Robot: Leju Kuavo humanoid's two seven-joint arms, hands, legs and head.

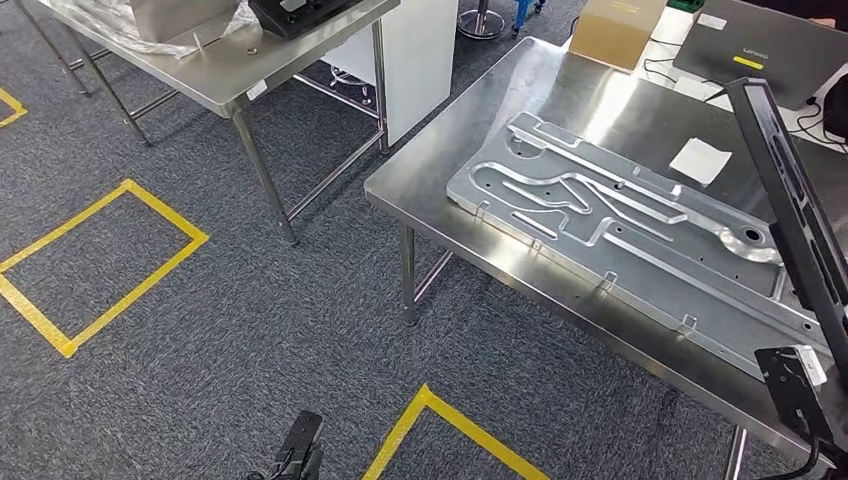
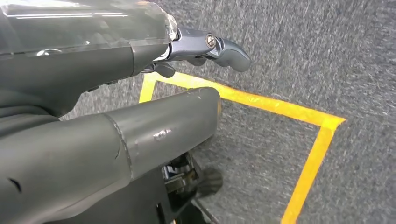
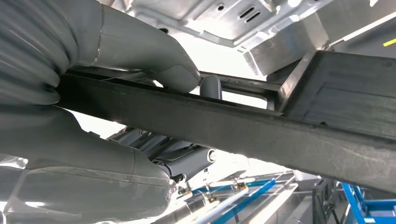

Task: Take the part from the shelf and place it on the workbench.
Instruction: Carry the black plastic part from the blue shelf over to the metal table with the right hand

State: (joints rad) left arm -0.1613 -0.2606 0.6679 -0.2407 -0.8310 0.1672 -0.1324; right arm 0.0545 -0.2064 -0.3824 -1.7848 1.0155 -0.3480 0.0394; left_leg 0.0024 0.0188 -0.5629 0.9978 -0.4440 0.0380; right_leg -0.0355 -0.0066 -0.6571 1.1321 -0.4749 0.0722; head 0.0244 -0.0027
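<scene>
Right hand [image 3: 116, 84] grips the black part [image 3: 261, 126], thumb over one side and fingers under the other; from the head view the part [image 1: 795, 200] stands tilted above the steel desk [image 1: 560, 110], over the right end of a grey plate [image 1: 620, 230]. Left hand [image 2: 205, 49] hangs over carpet with yellow tape [image 2: 308, 154], fingers loosely apart, holding nothing.

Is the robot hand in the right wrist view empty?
No: the right robot hand grips a long black frame part, its thumb pressed on one side and its fingers on the other.
</scene>
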